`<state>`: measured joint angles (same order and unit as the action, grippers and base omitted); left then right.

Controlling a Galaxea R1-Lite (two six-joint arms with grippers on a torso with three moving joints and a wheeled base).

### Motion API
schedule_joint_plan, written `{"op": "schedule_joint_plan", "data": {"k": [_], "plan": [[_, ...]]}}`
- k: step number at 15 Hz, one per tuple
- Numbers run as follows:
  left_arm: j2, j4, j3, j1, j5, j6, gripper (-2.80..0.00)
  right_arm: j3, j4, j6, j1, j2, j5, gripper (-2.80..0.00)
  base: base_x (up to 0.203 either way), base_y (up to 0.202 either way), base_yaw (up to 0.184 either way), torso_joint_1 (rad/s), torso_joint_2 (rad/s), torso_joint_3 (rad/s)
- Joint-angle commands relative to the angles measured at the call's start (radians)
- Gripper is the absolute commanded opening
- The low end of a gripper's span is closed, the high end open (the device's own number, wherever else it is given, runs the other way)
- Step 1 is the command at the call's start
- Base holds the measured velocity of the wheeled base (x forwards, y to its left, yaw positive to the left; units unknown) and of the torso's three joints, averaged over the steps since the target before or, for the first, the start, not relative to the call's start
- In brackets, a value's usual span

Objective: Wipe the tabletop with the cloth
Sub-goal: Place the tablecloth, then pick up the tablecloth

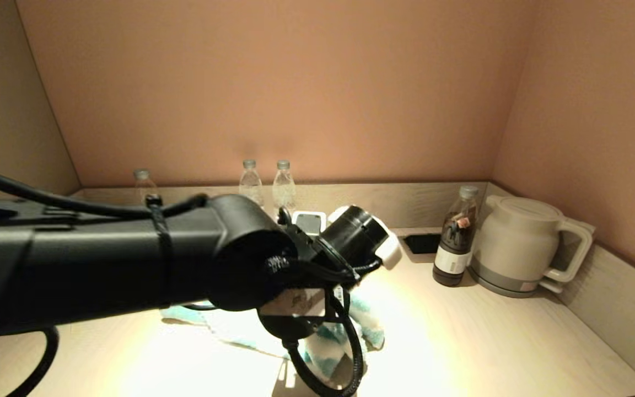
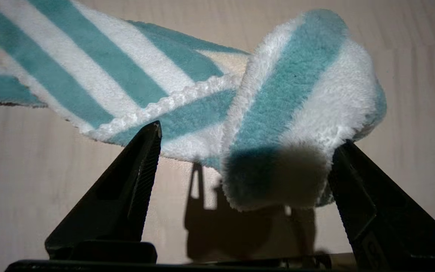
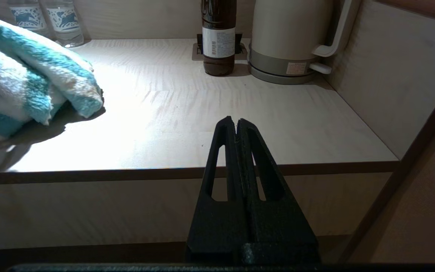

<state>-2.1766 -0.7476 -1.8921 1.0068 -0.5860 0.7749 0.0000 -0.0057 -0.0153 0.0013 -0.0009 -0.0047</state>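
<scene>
- Left claw (image 2: 240, 151) spread wide over cloth (image 2: 285, 113), one fold between the fingers, seemingly unpinched.
- Cloth heaped on tabletop (image 1: 488, 331), well left of kettle (image 1: 521, 248).
- Right claw (image 3: 237, 124) pressed together, parked off tabletop's front edge.

Bottles and a kettle lining the back corner

A pale kettle (image 1: 527, 245) is sitting in the right corner, a dark labelled bottle (image 1: 454, 238) standing just beside it. Three clear water bottles (image 1: 267, 184) are standing along the back rim.

The fluffy teal-and-white striped terry cloth (image 2: 289, 94) looked soft and deep-piled. The pale beige wood-grain tabletop (image 3: 210, 113) was smooth and matt. The cream plastic kettle (image 1: 521, 245) had a satin finish.
</scene>
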Motion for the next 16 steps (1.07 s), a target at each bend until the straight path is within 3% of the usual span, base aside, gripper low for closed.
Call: {"op": "schedule_joint_plan", "data": {"k": [1,4,7,11,12,16], "plan": [[0.083,-0.130,-0.054,0.000,-0.002,0.013,0.00,0.000,0.000,0.000,0.000,0.001,0.000,-2.80,0.000,0.000,0.000,0.000,0.00,0.000],[0.138,-0.167,-0.050,-0.003,-0.001,0.015,0.00,0.000,0.000,0.000,0.000,0.001,-0.001,-2.80,0.000,0.000,0.000,0.000,0.00,0.000],[0.231,-0.273,-0.016,-0.014,0.026,0.022,0.00,0.000,0.000,0.000,0.000,0.001,0.000,-2.80,0.000,0.000,0.000,0.000,0.00,0.000],[0.270,-0.281,0.016,-0.037,0.031,0.025,0.00,0.000,0.000,0.000,0.000,0.001,0.000,-2.80,0.000,0.000,0.000,0.000,0.00,0.000],[0.325,-0.285,0.044,-0.043,0.032,0.026,-2.80,0.000,0.000,0.000,0.000,0.001,-0.001,-2.80,0.000,0.000,0.000,0.000,0.00,0.000],[0.688,-0.298,0.205,-0.065,0.028,0.013,-2.80,0.000,0.000,0.000,0.000,0.001,0.000,-2.80,0.000,0.000,0.000,0.000,0.00,0.000]]}}
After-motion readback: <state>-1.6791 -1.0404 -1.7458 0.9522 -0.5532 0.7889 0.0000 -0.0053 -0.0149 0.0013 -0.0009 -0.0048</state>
